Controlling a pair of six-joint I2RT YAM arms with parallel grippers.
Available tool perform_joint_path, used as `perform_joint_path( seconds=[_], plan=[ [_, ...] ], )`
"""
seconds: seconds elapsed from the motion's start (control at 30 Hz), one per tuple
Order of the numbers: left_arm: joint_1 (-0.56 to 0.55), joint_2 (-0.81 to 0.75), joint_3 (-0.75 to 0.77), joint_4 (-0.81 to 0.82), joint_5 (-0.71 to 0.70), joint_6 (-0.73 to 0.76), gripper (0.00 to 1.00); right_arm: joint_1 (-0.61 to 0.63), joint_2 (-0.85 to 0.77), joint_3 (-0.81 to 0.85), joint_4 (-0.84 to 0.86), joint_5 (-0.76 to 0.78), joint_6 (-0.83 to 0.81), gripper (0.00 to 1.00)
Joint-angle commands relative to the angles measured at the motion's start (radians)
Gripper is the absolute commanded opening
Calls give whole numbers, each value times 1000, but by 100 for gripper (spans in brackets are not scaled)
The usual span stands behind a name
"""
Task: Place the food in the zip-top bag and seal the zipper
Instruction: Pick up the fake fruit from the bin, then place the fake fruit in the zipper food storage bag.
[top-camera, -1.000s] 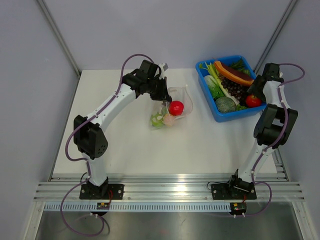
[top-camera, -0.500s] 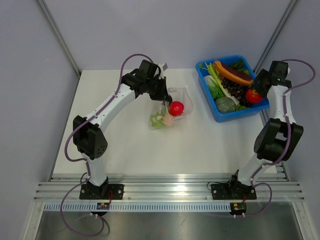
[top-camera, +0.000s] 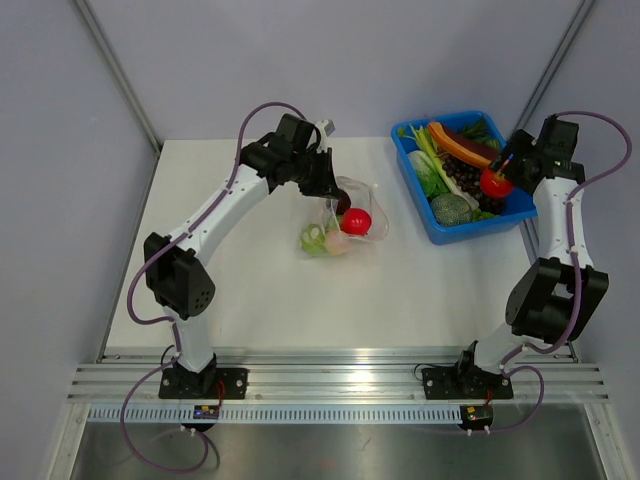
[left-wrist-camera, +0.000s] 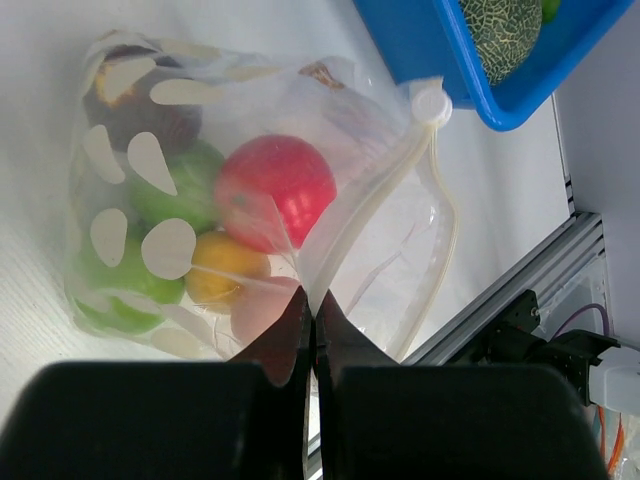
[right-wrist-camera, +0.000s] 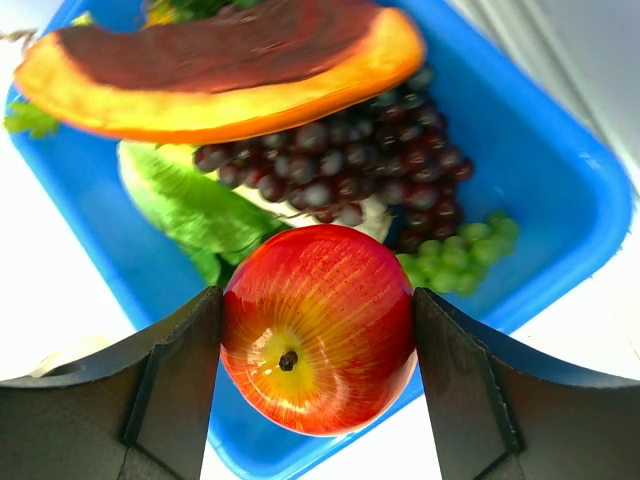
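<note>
Over in the upper right of the top view, the right hand (top-camera: 505, 176) has a red-and-yellow apple (top-camera: 495, 182), fingers clamped on either side of it. The wrist view confirms it: the apple (right-wrist-camera: 318, 345) sits snug between both fingers, stem end facing the camera, held above the blue tray (right-wrist-camera: 560, 200). Under it lie dark grapes (right-wrist-camera: 340, 170), a long orange wedge (right-wrist-camera: 220, 70), a green lettuce leaf (right-wrist-camera: 190, 210) and a few green grapes (right-wrist-camera: 460, 250).

Now to the centre of the white worktop (top-camera: 250, 290), where the zip-top bag (top-camera: 345, 225) lies just left of the tray. The left hand (top-camera: 328, 198) holds the bag's edge up with its fingers pressed together. Its own camera shows the hand (left-wrist-camera: 312, 310) pinching the clear film right where the pale zipper (left-wrist-camera: 385, 190) ends. The strip runs up and right from the fingertips. Inside the bag (left-wrist-camera: 350, 110) sit a red fruit (left-wrist-camera: 275, 190), green pieces (left-wrist-camera: 165, 195) and a yellow one (left-wrist-camera: 225, 265), packed towards the left. A netted melon (left-wrist-camera: 510, 30) peeks from the tray at upper right.
</note>
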Motion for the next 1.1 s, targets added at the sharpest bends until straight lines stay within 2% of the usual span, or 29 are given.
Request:
perform_joint_path(
  seconds=[0.0,0.43,0.77,0.93,1.07],
  plan=[
    [-3,-16,63,31,13,-9,0,30,-58,0,26,-35,10,47],
    [-1,-8,116,17,45,-21,0,30,15,-66,54,-42,25,47],
    [77,-10,128,71,223,-83,0,30,29,-65,54,-50,30,48],
    [91,7,61,160,307,-158,0,30,26,-54,47,-55,22,48],
    [91,27,4,204,312,-192,0,30,21,-51,42,-53,16,48]
  ],
)
